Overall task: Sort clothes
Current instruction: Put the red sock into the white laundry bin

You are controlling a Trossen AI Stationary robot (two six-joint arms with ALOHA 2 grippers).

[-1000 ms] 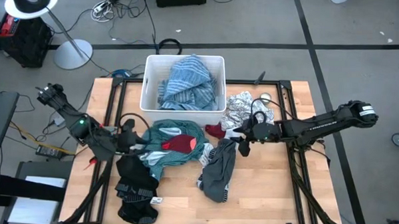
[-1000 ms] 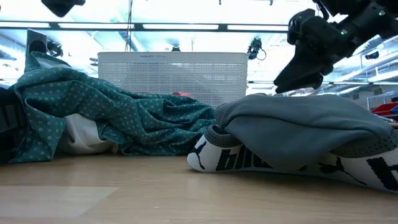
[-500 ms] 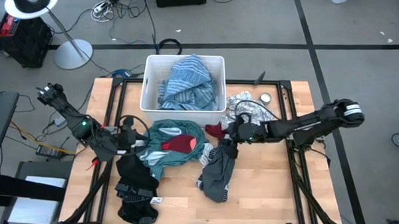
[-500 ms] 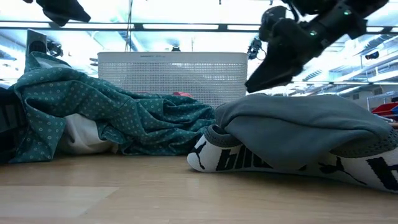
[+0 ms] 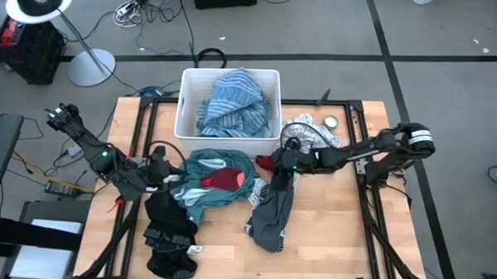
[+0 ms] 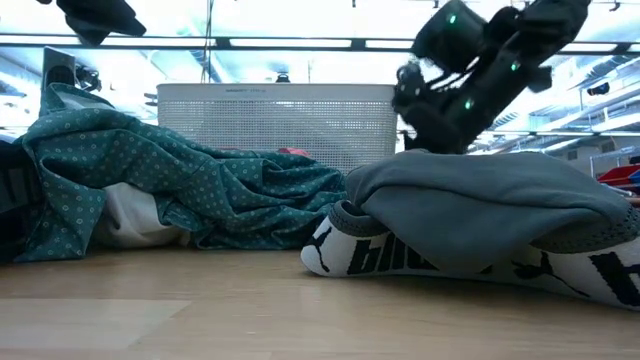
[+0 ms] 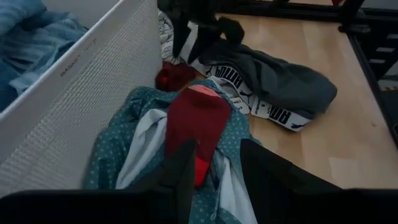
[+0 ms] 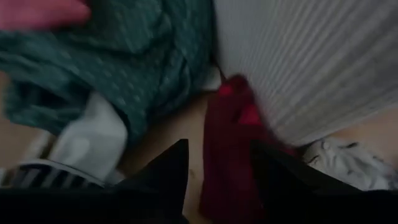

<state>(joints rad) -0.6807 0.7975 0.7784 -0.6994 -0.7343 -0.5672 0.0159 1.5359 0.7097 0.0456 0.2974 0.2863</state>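
The right tool [image 5: 279,164], fingers spread, hovered over a small crumpled dark-red fabric garment [image 8: 235,146] lying on the wooden counter [image 5: 328,233] against the white plastic tub [image 5: 183,112]. Judged step: approach; next, descend and pinch. The left tool [image 5: 166,176] waited spread above the teal dotted garment [image 5: 206,167].

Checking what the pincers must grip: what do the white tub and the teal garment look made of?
White tub: looks like rigid matte plastic, with finely ribbed or perforated walls. Teal garment: seemingly thin woven cloth with a small dotted print, draping in soft folds.
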